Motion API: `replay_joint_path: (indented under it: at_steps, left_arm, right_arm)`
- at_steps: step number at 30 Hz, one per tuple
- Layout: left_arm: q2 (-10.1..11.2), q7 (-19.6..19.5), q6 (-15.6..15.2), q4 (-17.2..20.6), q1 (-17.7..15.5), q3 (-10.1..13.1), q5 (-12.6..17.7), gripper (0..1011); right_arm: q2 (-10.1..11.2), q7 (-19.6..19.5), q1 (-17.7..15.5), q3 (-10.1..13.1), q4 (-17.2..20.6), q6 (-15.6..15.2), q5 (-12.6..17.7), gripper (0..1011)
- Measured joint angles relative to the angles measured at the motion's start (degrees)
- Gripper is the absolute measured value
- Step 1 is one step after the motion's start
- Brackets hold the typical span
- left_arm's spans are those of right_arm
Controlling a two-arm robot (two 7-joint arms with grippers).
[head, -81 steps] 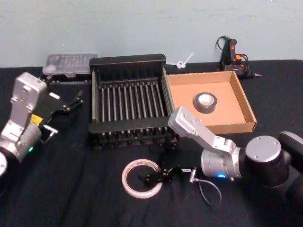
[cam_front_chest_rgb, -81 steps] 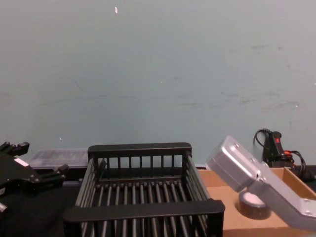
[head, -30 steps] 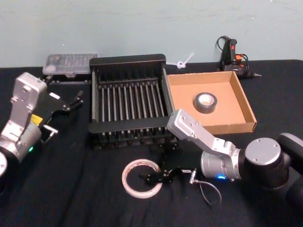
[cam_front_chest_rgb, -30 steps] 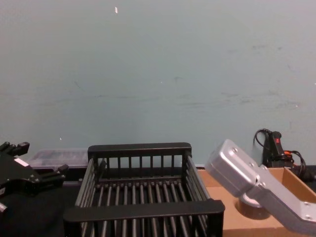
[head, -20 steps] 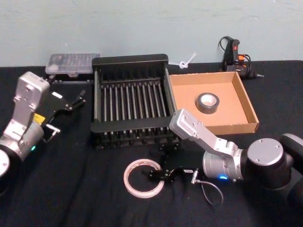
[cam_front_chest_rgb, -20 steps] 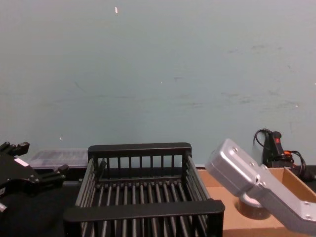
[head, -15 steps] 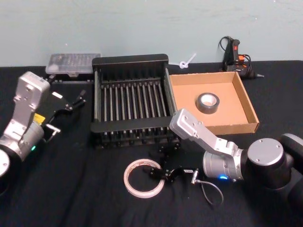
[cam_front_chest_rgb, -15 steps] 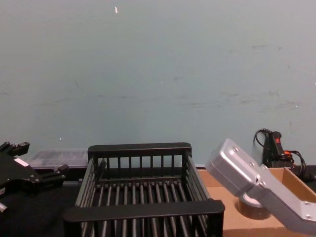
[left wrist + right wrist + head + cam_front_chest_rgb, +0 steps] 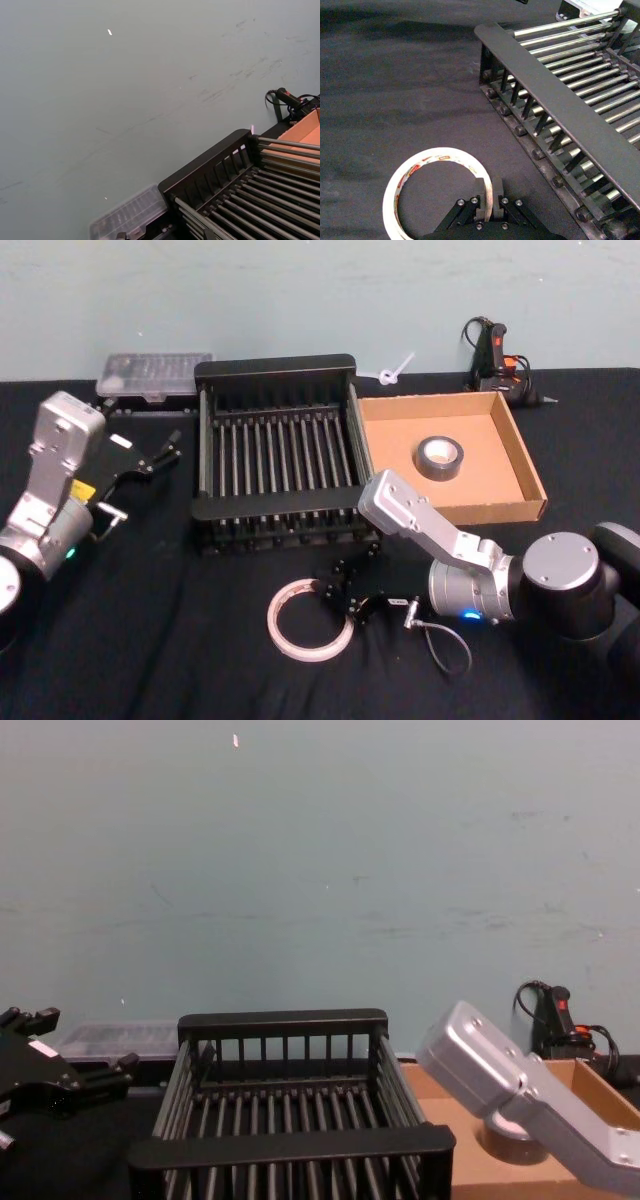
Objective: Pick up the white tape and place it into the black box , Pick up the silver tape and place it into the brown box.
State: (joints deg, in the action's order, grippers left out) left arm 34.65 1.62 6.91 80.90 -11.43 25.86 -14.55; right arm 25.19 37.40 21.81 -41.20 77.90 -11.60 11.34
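The right gripper (image 9: 488,212) is pinching the wall of the white tape (image 9: 308,619) tight, and the ring still lies flat on the cloth by the black box (image 9: 276,454) at 12 o'clock, so lifting has not yet begun. The silver tape (image 9: 439,457) already lies in the brown box (image 9: 520,455). The left gripper (image 9: 140,462) waits with fingers apart at 9 o'clock.

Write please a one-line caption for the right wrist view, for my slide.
Right gripper shut on the rim of the white tape lying on the black cloth, beside the black box.
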Motion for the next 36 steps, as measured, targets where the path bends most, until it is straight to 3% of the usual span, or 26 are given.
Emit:
replay_joint_path:
  at_steps: [16, 36]
  left_arm:
    - [0.0, 0.0, 0.0, 0.0, 0.0, 0.0, 0.0, 1001]
    - [0.0, 0.0, 0.0, 0.0, 0.0, 0.0, 0.0, 1001]
  right_arm:
    - [0.5, 1.3, -0.1, 0.6, 0.6, 0.4, 1.2, 91]
    - [4.9, 1.9, -0.9, 4.4, 8.2, 1.7, 7.0, 91]
